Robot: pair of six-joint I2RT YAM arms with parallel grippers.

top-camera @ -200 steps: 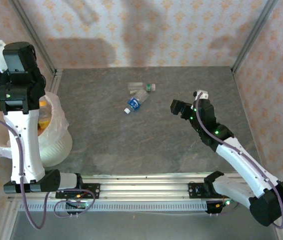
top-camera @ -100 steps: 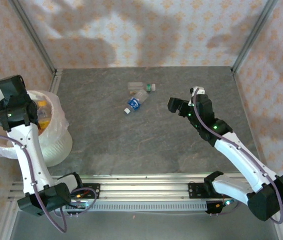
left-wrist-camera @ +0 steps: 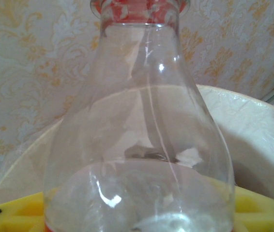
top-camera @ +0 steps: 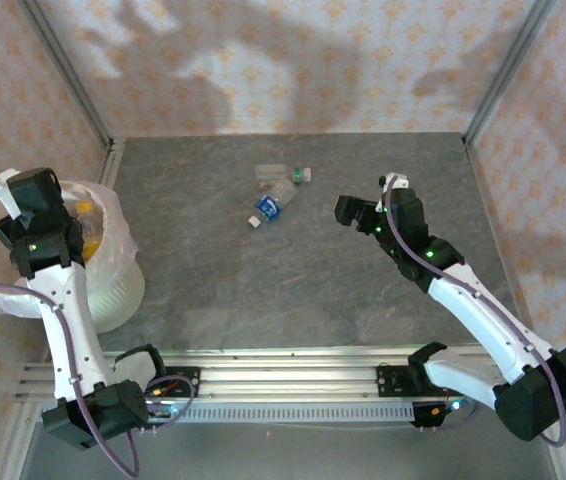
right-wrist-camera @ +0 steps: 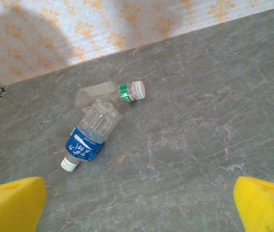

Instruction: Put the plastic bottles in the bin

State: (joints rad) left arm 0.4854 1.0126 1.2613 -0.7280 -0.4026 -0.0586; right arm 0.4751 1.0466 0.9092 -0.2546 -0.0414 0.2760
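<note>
- On the left side of the table [top-camera: 263, 290], the left arm rises from its base at the near edge, and its wrist leans over the bin [top-camera: 113, 285].
- The left gripper [top-camera: 5, 232] sits above the bin's far-left rim.
- From the left wrist, a clear plastic bottle [left-wrist-camera: 137, 135] with a red cap [left-wrist-camera: 139, 7] stands between the yellow fingers [left-wrist-camera: 258, 212], pointing away from the camera.
- Whether the jaws are pressing on this bottle cannot be told.
- Beyond the bottle curves the bin's white lined rim, with patterned wallpaper [left-wrist-camera: 25, 72] behind it.
- On the right, the right arm stretches from its base up and inward, bent at the elbow, with its gripper [right-wrist-camera: 139, 203] aimed toward the table's middle.
- Its jaws stand wide apart with nothing between them; the yellow fingertips [right-wrist-camera: 11, 203] show at the lower corners of the wrist view.
- Ahead of this gripper, well apart from it, two bottles lie on their sides, touching.
- One is the blue-labelled bottle [right-wrist-camera: 91, 135] with a white cap; the other is the green-banded bottle [right-wrist-camera: 108, 93], just behind it.
</note>
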